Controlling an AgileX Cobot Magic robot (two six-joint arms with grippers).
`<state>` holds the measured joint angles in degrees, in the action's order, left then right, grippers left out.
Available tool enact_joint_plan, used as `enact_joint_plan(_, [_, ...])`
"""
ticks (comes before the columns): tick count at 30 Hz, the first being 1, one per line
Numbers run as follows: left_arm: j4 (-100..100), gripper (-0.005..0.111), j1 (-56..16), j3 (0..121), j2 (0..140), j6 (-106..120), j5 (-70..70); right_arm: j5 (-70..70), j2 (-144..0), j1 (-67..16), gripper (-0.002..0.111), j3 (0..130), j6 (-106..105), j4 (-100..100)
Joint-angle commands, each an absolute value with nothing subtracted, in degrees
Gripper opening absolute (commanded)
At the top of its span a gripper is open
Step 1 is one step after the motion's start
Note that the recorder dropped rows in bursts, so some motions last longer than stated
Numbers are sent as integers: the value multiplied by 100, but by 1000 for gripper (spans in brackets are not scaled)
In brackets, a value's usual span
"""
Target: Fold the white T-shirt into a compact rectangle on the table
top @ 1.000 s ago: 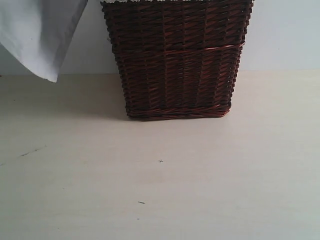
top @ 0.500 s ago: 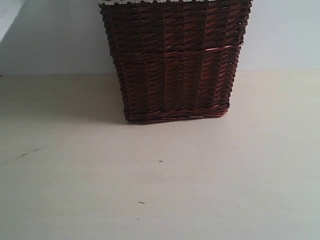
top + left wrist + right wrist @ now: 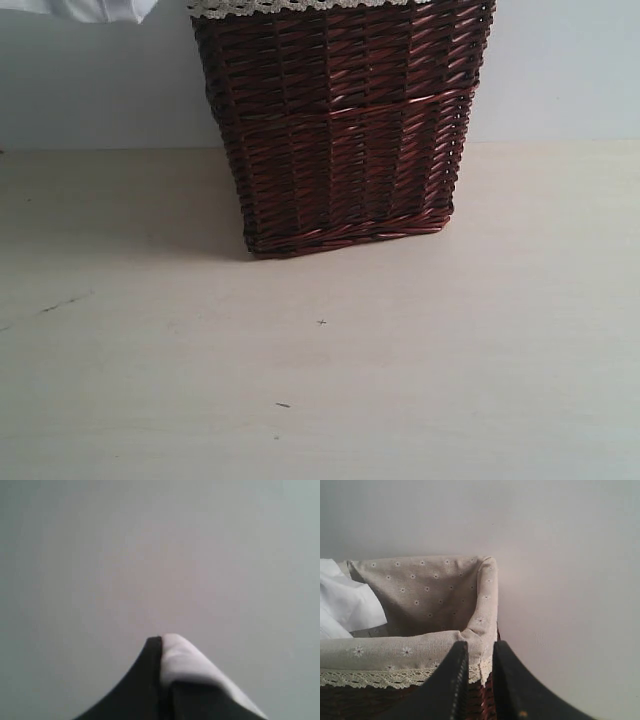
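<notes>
Left hand [image 3: 162, 652] pinched the white T-shirt [image 3: 80, 8], held high at far left; right hand [image 3: 479, 652] stayed part open near the basket [image 3: 340, 130] rim. Extraction step, I judged; next move called for spreading it flat on the counter [image 3: 400, 380].

Worktop [image 3: 480, 380]: broad, flat, pale beige-cream, matte finish. It meets a plain light wall along its far edge.

Surface defects: one faint dark scuff [image 3: 62, 302] near the left edge, one small dark speck [image 3: 322, 322] near the middle, and a short dark mark [image 3: 283, 405] nearer the camera.

Items on surface: one dark brown wicker basket [image 3: 345, 130] at the far centre, against the wall. Its base edge runs slantwise, the right end higher in the exterior view. Whether the whole base sits flat cannot be told. A soft shadow [image 3: 130, 215] lies on the worktop to the basket's left.
</notes>
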<state>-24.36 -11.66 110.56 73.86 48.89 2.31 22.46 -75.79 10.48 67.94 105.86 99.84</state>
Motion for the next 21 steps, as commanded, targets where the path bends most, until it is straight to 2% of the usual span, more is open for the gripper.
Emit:
enact_joint_plan(1, [-2571,0,-1194,11129,7048,4762,395,2271,-7589,1037,20,6834,10580,9995])
enact_joint_plan(11, [-2662,0,-1194,11129,6571,4567,533,2356,-7589,1037,20,6834,10610,9995])
enact_joint_plan(19, [-2726,0,-1194,11129,6764,3853,-2239,3078,-7630,1032,18,6834,10610,9995])
enact_joint_plan(21, [-2726,0,-1194,11129,6876,3864,-2477,3373,-7735,919,14,6834,10610,9995])
